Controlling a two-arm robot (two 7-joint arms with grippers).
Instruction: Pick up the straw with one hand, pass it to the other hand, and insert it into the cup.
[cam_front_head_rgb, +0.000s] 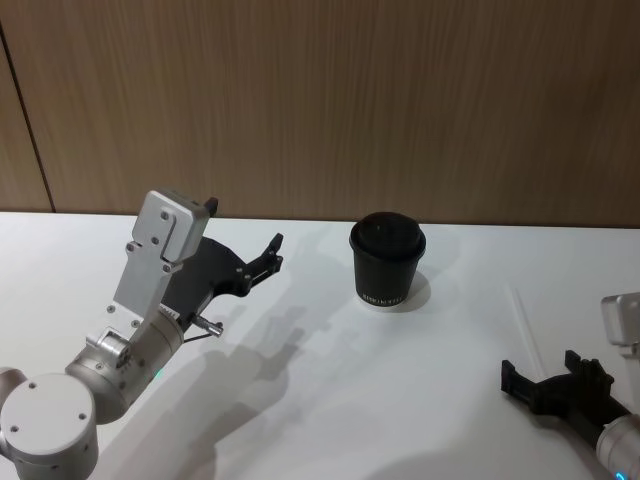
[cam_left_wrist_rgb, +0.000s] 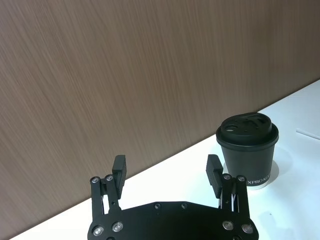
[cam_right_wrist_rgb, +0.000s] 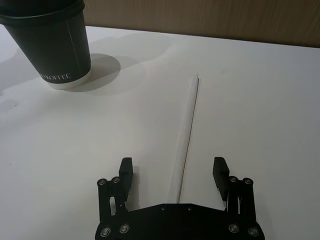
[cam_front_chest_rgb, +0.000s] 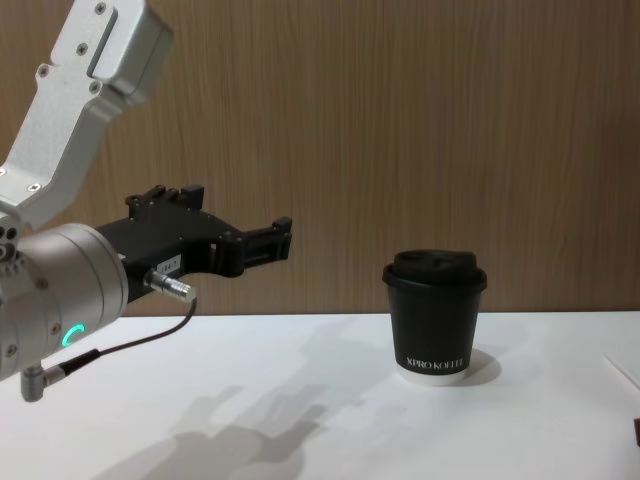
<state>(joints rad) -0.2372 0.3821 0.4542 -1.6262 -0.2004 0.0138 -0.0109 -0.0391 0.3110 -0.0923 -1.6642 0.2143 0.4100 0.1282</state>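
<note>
Counting: 1 cup, 1 straw, 2 pincers, namely the left pincer and the right pincer, all at 1 desk.
Cup: black paper, white lettering, white bottom rim, black domed lid on top; it stands upright towards the back of the desk, near the middle.
Straw: thin, straight and white; it lies flat on the desk on the robot's right of the cup, well apart from it.
Right pincer: black, low over the near right part of the desk; its 2 fingers are spread wide and grip nothing. In the right wrist view the near end of the straw runs between them, touching neither.
Left pincer: black, on a silver-grey wrist with a green glowing ring and 1 thin black cable; it hangs raised above the left side of the desk, fingers spread apart and empty, pointing towards the wall to the left of the cup.
Desk: white and smooth, with soft shadows of the left arm and the cup on it.
Room: brown wood-grain wall right behind the desk.
</note>
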